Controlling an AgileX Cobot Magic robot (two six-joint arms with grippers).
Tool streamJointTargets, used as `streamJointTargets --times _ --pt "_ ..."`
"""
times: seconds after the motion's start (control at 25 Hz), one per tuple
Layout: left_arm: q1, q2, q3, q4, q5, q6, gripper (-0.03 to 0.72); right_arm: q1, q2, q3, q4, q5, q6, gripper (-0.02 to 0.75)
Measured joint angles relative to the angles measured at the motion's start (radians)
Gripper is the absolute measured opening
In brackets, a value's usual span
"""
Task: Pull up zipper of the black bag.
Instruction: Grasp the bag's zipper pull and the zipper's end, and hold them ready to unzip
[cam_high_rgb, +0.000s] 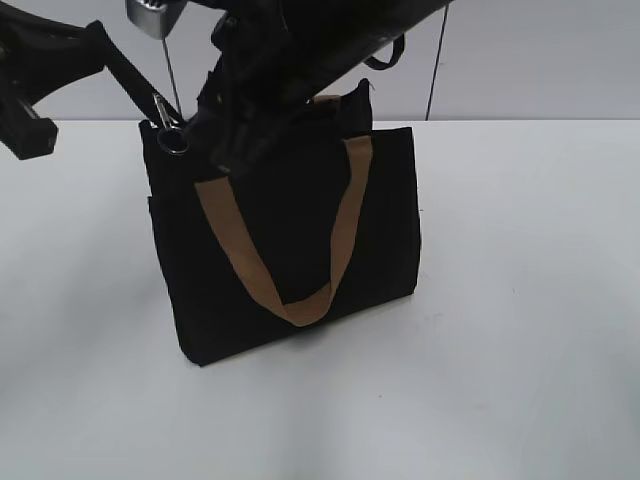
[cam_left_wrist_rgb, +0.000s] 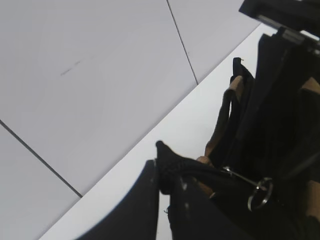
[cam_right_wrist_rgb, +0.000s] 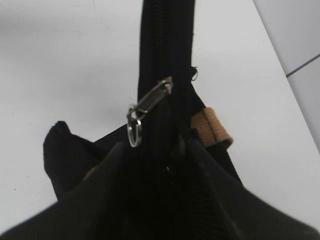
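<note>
Black bag (cam_high_rgb: 290, 230) stands upright on white table (cam_high_rgb: 520, 350), mid-frame in exterior view, one tan handle (cam_high_rgb: 300, 250) hanging down its front face. Second tan handle end shows right of centre in right wrist view (cam_right_wrist_rgb: 212, 127).

Right arm (cam_high_rgb: 300, 60) comes in from upper right, dark bulk sits over the bag's top; right gripper (cam_high_rgb: 235, 135) at the top seam, jaw gap hidden in exterior view. In right wrist view the gripper's dark fingers (cam_right_wrist_rgb: 100, 195) fill the lower frame, partly open around nothing, just short of the pull.

Left arm (cam_high_rgb: 60, 65) at upper left, beside the bag's left corner. Left gripper shut.

Zipper (cam_high_rgb: 170, 135) pull at top left corner of bag, silver tab and ring hanging free, nothing touching it (cam_right_wrist_rgb: 145, 107) (cam_left_wrist_rgb: 252, 190).
</note>
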Motion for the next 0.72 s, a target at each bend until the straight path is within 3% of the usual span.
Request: streamJointTargets --times 0.72 --pt "0.000 0.001 0.000 -0.003 0.002 0.000 0.025 0.000 0.019 0.000 0.100 -0.014 -0.088 0.295"
